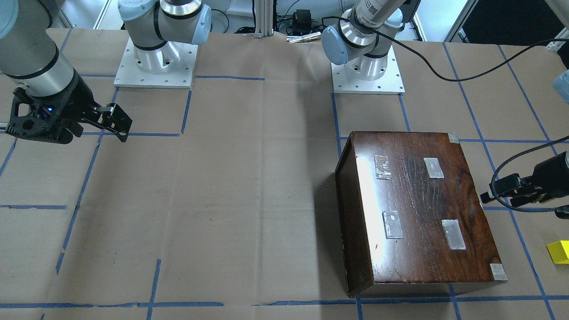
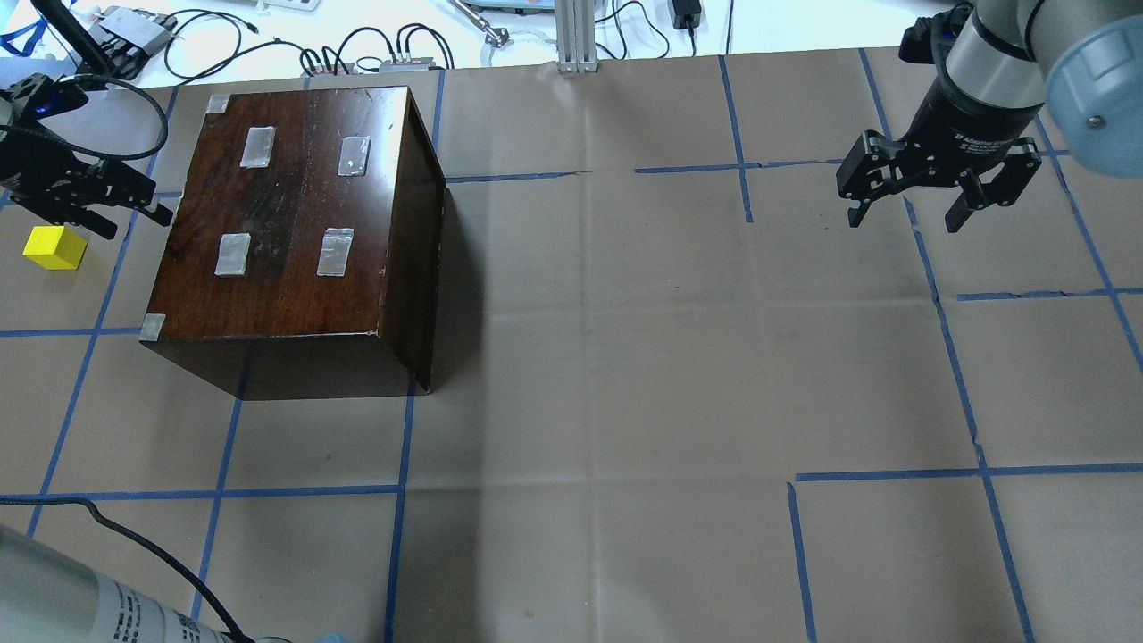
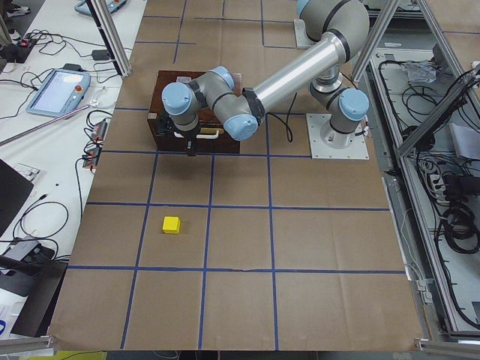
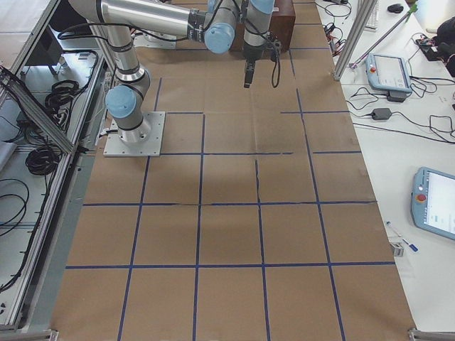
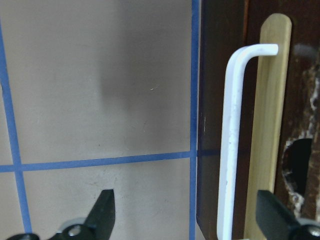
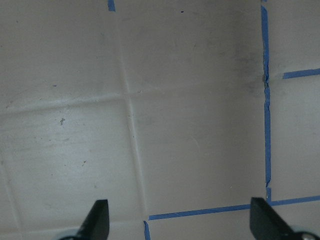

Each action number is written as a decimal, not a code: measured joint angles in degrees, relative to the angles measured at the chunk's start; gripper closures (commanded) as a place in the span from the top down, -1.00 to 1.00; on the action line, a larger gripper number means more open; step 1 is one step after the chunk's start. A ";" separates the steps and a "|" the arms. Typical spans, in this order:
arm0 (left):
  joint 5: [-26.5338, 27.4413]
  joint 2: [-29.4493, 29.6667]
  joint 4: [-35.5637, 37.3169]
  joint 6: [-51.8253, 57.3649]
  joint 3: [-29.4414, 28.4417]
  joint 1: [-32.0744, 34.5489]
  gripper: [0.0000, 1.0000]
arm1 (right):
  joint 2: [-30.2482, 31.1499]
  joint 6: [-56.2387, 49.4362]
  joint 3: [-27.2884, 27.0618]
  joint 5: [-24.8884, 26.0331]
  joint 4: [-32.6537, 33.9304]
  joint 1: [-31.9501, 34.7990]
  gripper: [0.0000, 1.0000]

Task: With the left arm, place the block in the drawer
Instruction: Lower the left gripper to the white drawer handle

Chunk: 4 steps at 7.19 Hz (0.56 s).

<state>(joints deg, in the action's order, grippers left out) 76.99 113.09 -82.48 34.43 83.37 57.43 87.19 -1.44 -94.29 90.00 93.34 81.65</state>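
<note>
**Left gripper**: fingers spread wide and empty, hovering at the wooden box's drawer front and straddling its white handle, likely lining up to pull the shut drawer first.
**Block**: lying near the box, on the drawer side.
**Right gripper**: gaping empty, hanging well apart from the box.

No lettering is showing clearly enough to be read. In the overhead view a line of small white print is running across the black body of the right gripper, too small to make out. A white sticker with a square code is sitting on the silver-grey tube of the left arm, its print blurring.
</note>
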 measured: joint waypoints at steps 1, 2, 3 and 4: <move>-0.95 0.36 0.16 0.12 0.00 -0.05 0.99 | 0.00 0.01 0.01 0.00 0.00 0.00 1.00; -1.32 0.75 0.27 0.22 -0.02 -0.09 0.98 | 0.00 -0.03 0.02 0.00 0.00 0.00 1.00; -1.50 1.10 0.34 0.29 -0.04 -0.32 0.97 | 0.00 -0.05 0.02 0.00 0.00 0.00 1.00; -1.68 1.33 0.38 0.30 -0.03 -0.78 0.97 | 0.00 -0.05 0.01 0.00 0.00 0.00 1.00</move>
<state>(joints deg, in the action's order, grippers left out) 75.31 114.42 -82.11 34.72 83.34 56.65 87.19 -1.49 -94.28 90.00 93.34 81.65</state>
